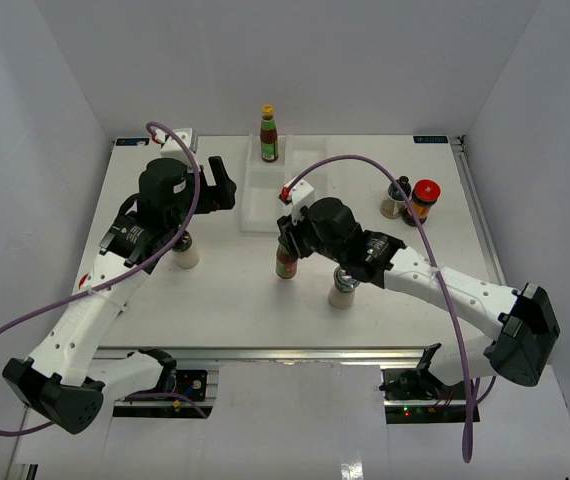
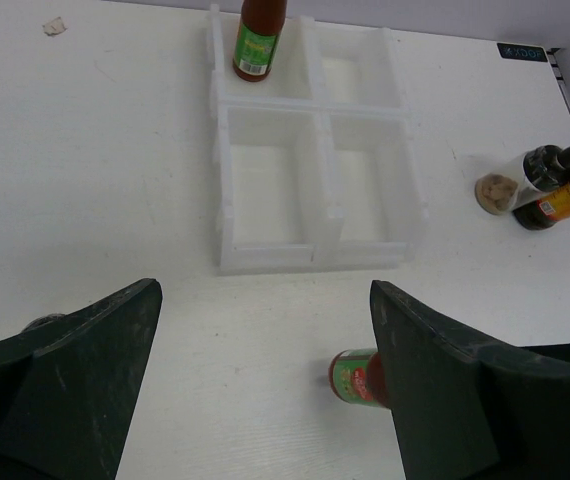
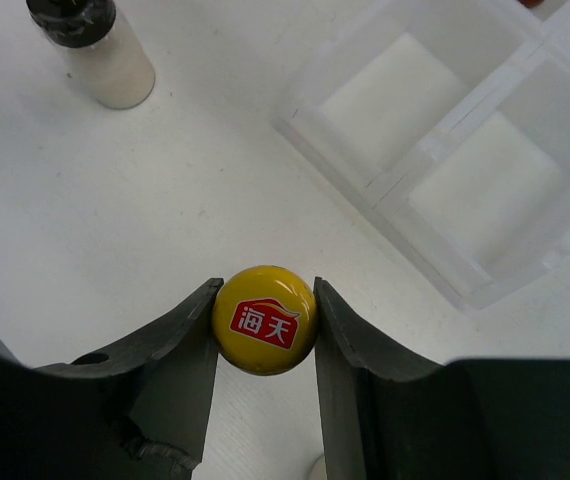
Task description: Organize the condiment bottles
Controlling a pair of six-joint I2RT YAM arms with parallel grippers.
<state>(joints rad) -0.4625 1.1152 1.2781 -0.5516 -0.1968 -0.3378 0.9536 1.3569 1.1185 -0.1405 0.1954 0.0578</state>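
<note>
My right gripper (image 3: pixel 264 322) is shut on the yellow cap (image 3: pixel 264 320) of a slim red sauce bottle (image 1: pixel 286 264), which it holds upright in the air in front of the white divided tray (image 1: pixel 260 207). The same bottle (image 2: pixel 358 377) shows partly behind my left finger. A second red sauce bottle (image 1: pixel 268 135) stands in the tray's far left compartment. My left gripper (image 2: pixel 265 345) hangs open above the table near the tray's left side (image 1: pixel 220 185), holding nothing. A black-capped shaker (image 1: pixel 397 197) and a red-lidded amber jar (image 1: pixel 425 201) stand at the right.
Another black-capped shaker (image 3: pixel 95 50) with pale contents (image 1: pixel 186 255) stands under my left arm. A pale shaker (image 1: pixel 342 293) stands beneath my right forearm. The tray's other compartments (image 2: pixel 265 185) hold nothing. White walls close in the table on three sides.
</note>
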